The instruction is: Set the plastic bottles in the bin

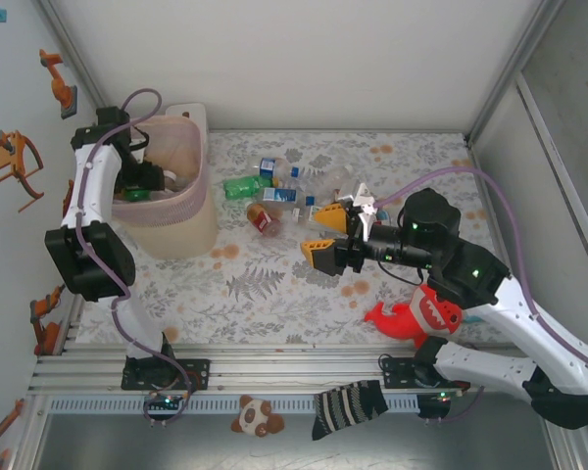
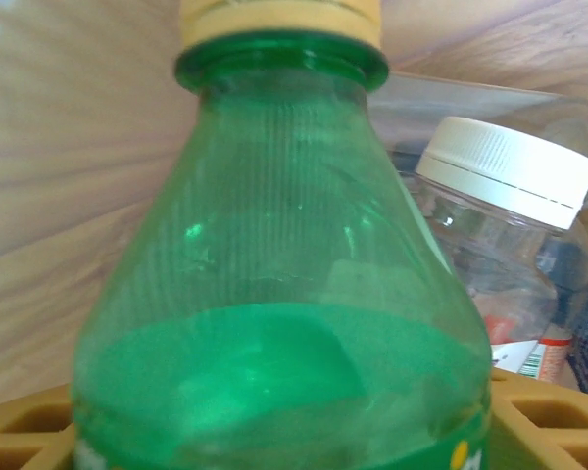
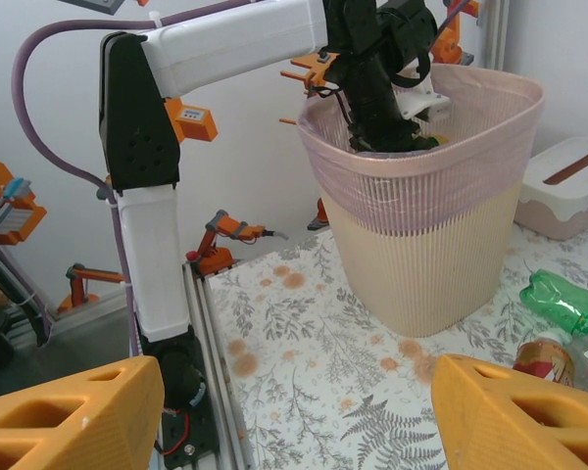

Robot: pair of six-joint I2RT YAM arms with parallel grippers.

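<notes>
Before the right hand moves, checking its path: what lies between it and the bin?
Bare flowered cloth between the right hand and the bin, in the right wrist view; a red-labelled bottle lies just aside.

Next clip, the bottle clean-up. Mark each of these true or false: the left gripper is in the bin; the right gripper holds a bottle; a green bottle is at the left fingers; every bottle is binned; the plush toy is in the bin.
1. The left gripper is down inside the bin. True.
2. The right gripper holds a bottle. False: its fingers stand apart above the table, with nothing between them.
3. A green bottle sits between the left gripper's fingers. True.
4. Every bottle is in the bin. False: several plastic bottles lie on the table to the right of the bin.
5. The red plush toy is in the bin. False: it lies on the table beside the right arm.
</notes>
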